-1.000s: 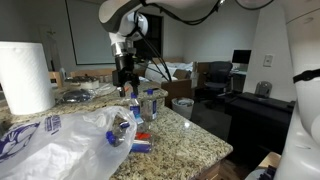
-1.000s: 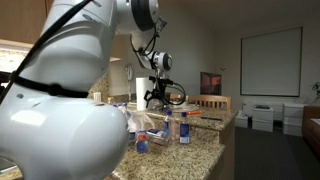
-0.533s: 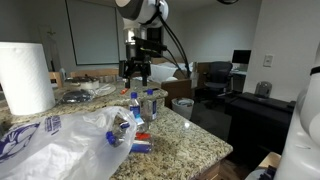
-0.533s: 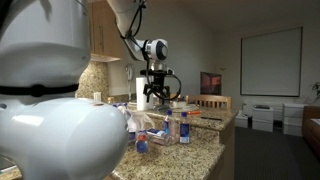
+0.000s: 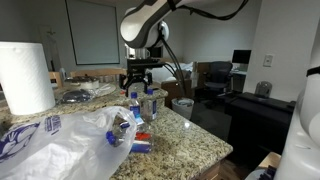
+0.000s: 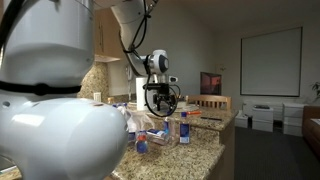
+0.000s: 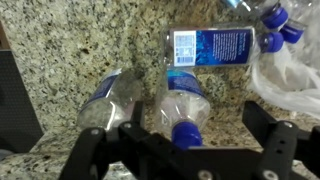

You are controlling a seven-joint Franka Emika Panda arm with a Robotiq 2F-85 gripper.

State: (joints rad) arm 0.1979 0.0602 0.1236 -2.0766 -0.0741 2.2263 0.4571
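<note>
The gripper (image 7: 182,152) is hovering wide open, empty, above the capped bottle (image 7: 183,108); descending off-centre, it is risking knocking it into the neighbouring bottle (image 7: 108,100).

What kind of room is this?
Probably a kitchen corner in an office or lab: a speckled stone counter, a paper towel roll and wooden cabinets, with a projector screen on the wall.

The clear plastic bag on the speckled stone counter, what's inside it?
A clear plastic bottle with a blue cap lies in the mouth of the clear plastic bag. Deeper in, the crinkled plastic hides whatever else is there.
</note>
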